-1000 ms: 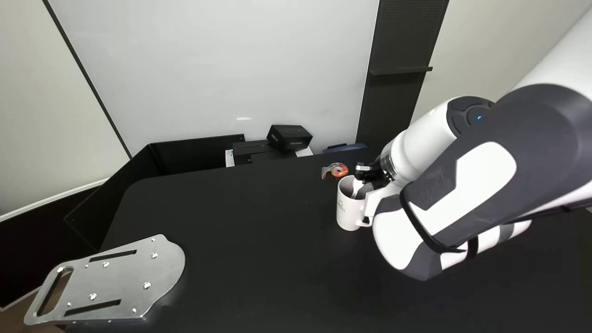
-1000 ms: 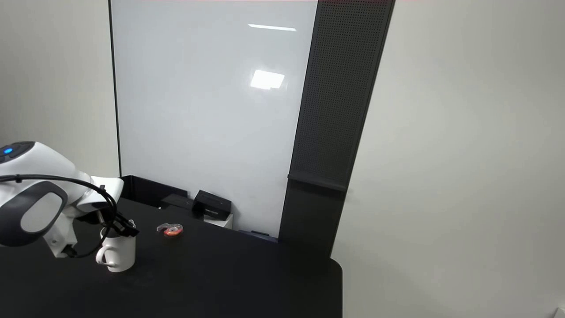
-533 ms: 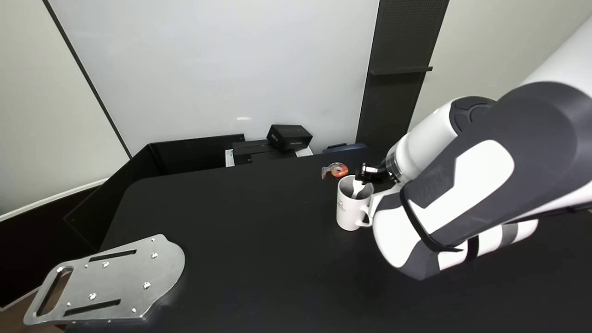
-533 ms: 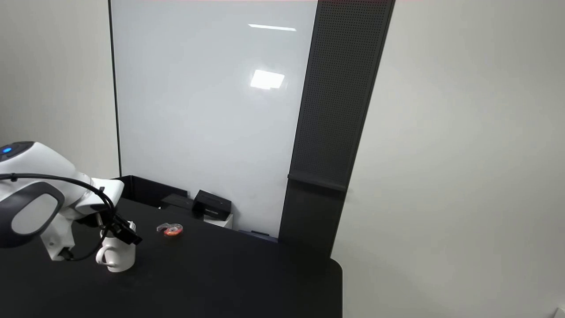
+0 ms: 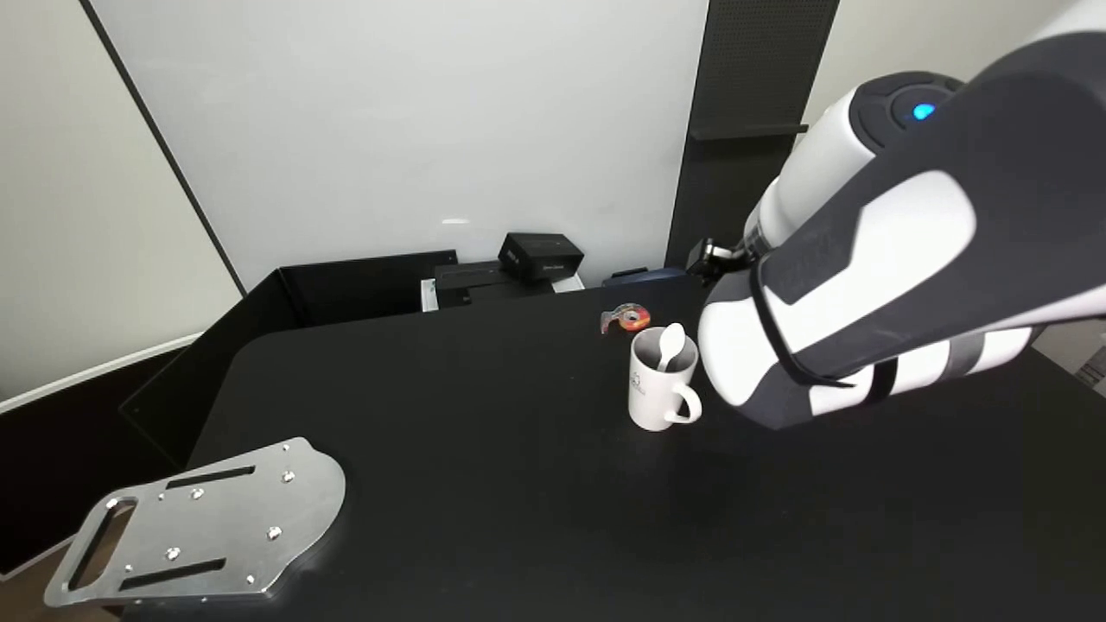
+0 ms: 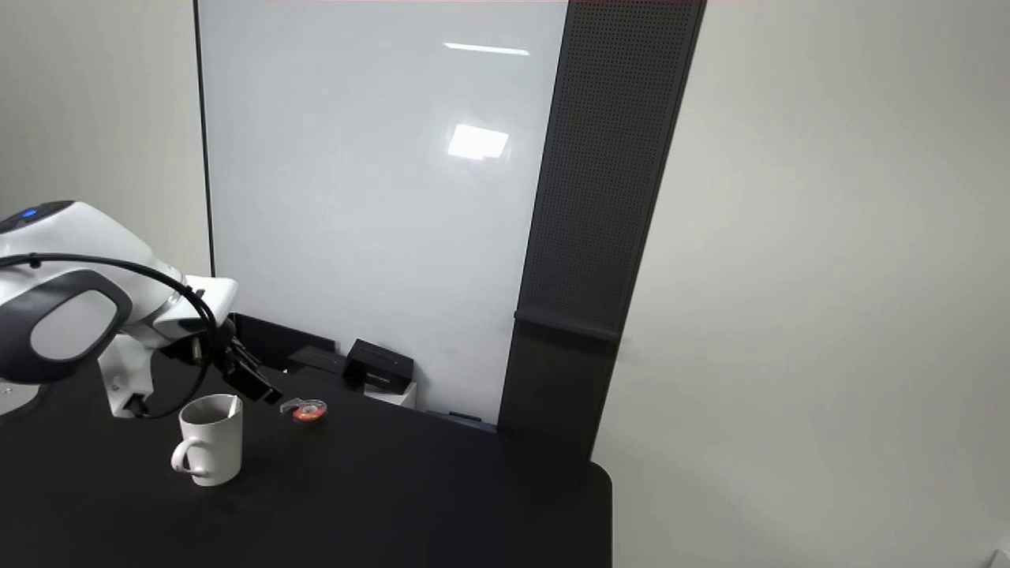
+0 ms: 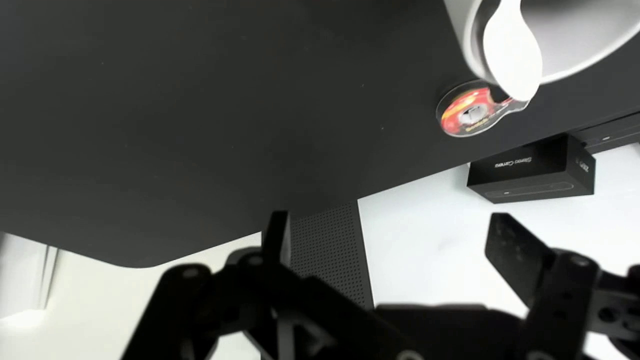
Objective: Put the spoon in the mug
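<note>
The white mug (image 5: pixel 654 399) (image 6: pixel 217 450) stands upright on the black table in both exterior views, its handle free. In it leans the white spoon (image 5: pixel 670 341) (image 6: pixel 233 405), bowl end up and rising above the rim; its lower end is hidden inside. At the top right of the wrist view, the spoon (image 7: pixel 512 50) lies against the rim of the mug (image 7: pixel 585 45). My gripper (image 7: pixel 390 220) is open, its fingers wide apart with nothing between them. In an exterior view the gripper (image 6: pixel 256 386) hangs above and beside the mug, apart from spoon and mug.
A tape dispenser with a red-orange roll (image 5: pixel 633 318) (image 7: pixel 465 112) lies close behind the mug. Black boxes, one of them tilted (image 5: pixel 541 257), sit at the table's back edge by the whiteboard. A metal plate (image 5: pixel 225 518) lies at the table's other end.
The gripper has opened and let go of the spoon, then risen away from the mug toward the back. The spoon stays leaning in the mug, which has not moved.
</note>
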{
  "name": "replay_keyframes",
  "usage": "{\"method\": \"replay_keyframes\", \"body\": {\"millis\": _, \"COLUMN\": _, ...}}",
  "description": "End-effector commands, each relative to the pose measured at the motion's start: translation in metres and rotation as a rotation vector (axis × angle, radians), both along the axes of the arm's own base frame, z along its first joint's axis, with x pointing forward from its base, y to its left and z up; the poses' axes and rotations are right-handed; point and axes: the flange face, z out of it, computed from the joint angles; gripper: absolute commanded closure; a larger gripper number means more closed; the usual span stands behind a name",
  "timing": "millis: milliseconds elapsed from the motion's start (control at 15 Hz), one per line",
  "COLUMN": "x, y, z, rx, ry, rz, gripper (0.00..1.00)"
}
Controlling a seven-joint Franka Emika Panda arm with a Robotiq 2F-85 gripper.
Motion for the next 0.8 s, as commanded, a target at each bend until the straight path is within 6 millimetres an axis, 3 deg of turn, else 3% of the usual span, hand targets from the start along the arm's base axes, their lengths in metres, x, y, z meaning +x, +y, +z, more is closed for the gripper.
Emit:
{"method": "replay_keyframes", "body": {"millis": 0, "x": 0.001, "y": -0.012, "z": 0.015, "rx": -0.007, "ry": -0.004, "rz": -0.120, "gripper": 0.00}}
{"method": "replay_keyframes", "body": {"millis": 267, "x": 0.005, "y": -0.018, "z": 0.026, "rx": -0.023, "ry": 0.049, "rz": -0.186, "gripper": 0.00}}
{"method": "replay_keyframes", "body": {"millis": 733, "x": 0.005, "y": -0.018, "z": 0.025, "rx": -0.017, "ry": 0.060, "rz": -0.153, "gripper": 0.00}}
